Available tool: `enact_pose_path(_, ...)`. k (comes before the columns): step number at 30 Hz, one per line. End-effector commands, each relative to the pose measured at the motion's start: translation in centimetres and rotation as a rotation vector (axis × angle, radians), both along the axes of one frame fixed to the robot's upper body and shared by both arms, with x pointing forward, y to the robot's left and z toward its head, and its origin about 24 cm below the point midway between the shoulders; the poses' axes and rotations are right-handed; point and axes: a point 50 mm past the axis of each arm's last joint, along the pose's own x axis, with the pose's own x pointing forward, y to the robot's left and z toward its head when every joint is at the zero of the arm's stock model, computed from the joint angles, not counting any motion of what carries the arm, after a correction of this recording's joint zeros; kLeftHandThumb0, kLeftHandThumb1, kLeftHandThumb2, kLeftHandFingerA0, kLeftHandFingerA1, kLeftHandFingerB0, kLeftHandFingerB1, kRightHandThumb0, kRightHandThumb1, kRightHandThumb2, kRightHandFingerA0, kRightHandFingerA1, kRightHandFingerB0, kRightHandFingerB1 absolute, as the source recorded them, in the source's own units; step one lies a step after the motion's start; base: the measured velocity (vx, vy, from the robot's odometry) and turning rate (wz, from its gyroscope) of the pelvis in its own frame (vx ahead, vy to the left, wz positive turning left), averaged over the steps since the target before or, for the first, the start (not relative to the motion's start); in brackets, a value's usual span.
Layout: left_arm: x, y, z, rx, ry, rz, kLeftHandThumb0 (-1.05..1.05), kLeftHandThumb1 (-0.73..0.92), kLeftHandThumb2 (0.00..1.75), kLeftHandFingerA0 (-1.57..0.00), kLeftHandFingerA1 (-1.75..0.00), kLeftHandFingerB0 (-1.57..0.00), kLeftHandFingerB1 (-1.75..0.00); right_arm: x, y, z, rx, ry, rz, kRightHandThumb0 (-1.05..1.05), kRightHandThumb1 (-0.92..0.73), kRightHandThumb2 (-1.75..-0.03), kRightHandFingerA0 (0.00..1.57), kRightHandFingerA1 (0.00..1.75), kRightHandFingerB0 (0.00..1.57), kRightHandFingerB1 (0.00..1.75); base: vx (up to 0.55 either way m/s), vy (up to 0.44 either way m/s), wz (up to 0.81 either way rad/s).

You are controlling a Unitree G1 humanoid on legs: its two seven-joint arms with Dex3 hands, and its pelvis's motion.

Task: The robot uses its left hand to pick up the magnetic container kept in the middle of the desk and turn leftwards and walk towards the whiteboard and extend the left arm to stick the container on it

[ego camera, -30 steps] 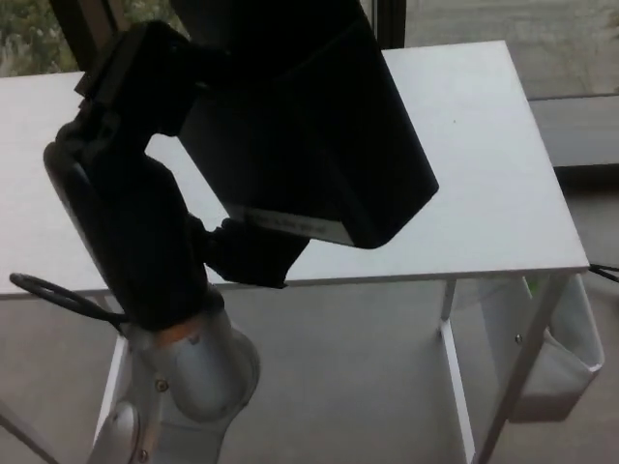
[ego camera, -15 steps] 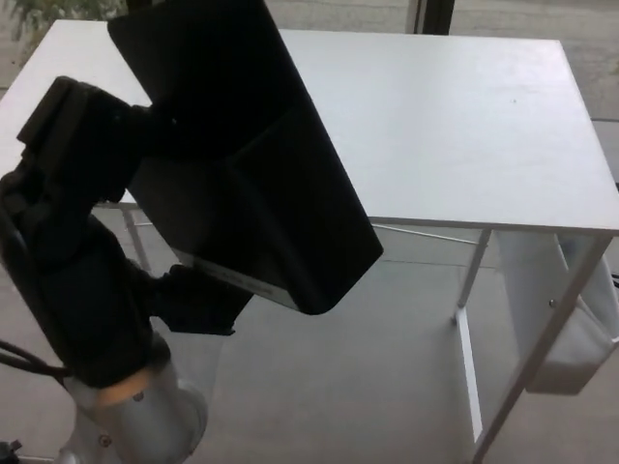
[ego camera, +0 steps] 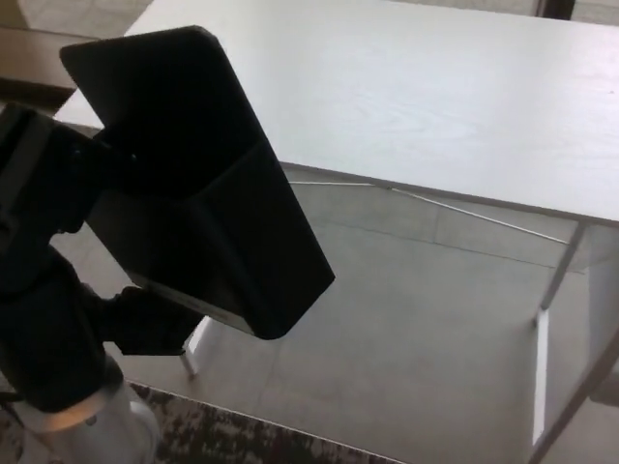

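The magnetic container (ego camera: pixel 198 184) is a big black box with rounded corners, held up close to the camera at the left of the head view. My left hand (ego camera: pixel 53 251) is shut on it from the left and below, its black fingers wrapped against the box's lower side. The silver forearm (ego camera: pixel 82 425) rises from the bottom left corner. The container hangs in the air over the near left corner of the white desk (ego camera: pixel 416 87). No part of my right hand shows.
The white desk fills the top and right, with its white legs (ego camera: pixel 556 280) and a thin cross brace below. Grey tiled floor (ego camera: pixel 406 329) lies beneath. A dark patterned rug edge (ego camera: pixel 232 440) runs along the bottom.
The whole picture has swung: the desk has slid to the right and upward in view as the camera turned left. The container stays in my left hand, now lower left in frame.
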Motion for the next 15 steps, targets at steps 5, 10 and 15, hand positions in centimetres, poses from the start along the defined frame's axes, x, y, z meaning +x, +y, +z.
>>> enact_pose_path(5,-0.3,1.9,-0.1,0.130,-0.034,0.036,-0.31,0.47,1.40,-0.96,-1.70,-0.84,-1.66,0.0,-0.2,0.1,0.009,-0.006,-0.009,-0.53,-0.83,-0.65,0.99,0.80,0.79,0.52,0.02,0.158,0.88)
enact_pose_path(10,-0.1,2.8,-0.4,0.176,-0.013,0.064,-0.33,0.55,1.28,-0.94,-1.69,-0.76,-1.65,0.1,-0.5,0.2,0.000,0.004,-0.007,-0.54,-0.84,-0.65,1.00,0.80,0.79,0.51,-0.01,-0.016,0.80)
enact_pose_path(15,0.1,3.9,-0.5,0.226,-0.012,0.118,-0.36,0.64,1.20,-0.90,-1.68,-0.68,-1.63,0.3,-0.5,0.2,-0.002,-0.003,-0.002,-0.56,-0.84,-0.65,0.97,0.80,0.79,0.51,-0.03,-0.186,0.96)
